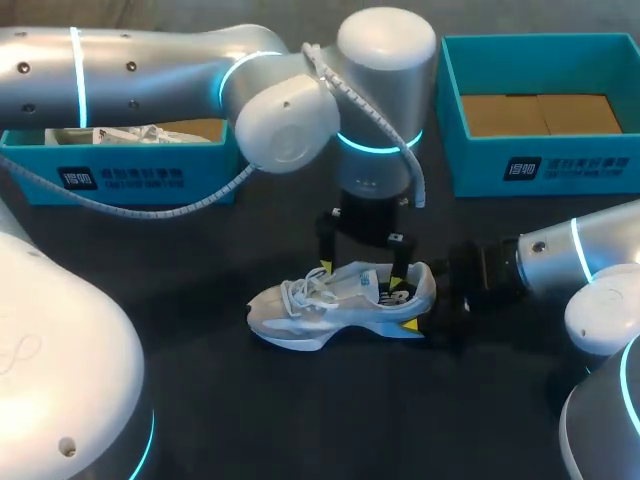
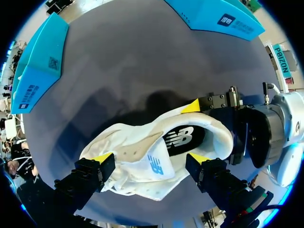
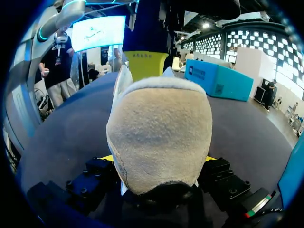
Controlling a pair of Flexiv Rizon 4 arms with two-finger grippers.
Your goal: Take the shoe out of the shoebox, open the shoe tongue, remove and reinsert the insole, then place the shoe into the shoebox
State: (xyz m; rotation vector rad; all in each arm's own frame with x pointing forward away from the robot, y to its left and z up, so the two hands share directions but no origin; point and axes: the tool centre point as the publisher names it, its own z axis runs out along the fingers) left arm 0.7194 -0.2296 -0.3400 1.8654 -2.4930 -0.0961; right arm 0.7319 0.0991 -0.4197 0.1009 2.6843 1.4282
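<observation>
While your right gripper (image 3: pixel 157 161) clamps the heel (image 3: pixel 159 133) of the shoe (image 1: pixel 335 305) on the table (image 1: pixel 200 400), your left gripper (image 2: pixel 149 157) hangs spread astride the tongue (image 2: pixel 137 146), gripping nothing; draw that tongue forward gently.

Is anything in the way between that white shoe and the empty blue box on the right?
Nothing lies on the table between the shoe and the empty box. Only the robot itself is close: the right gripper clamps the heel, and the left gripper hangs directly over the shoe.
</observation>
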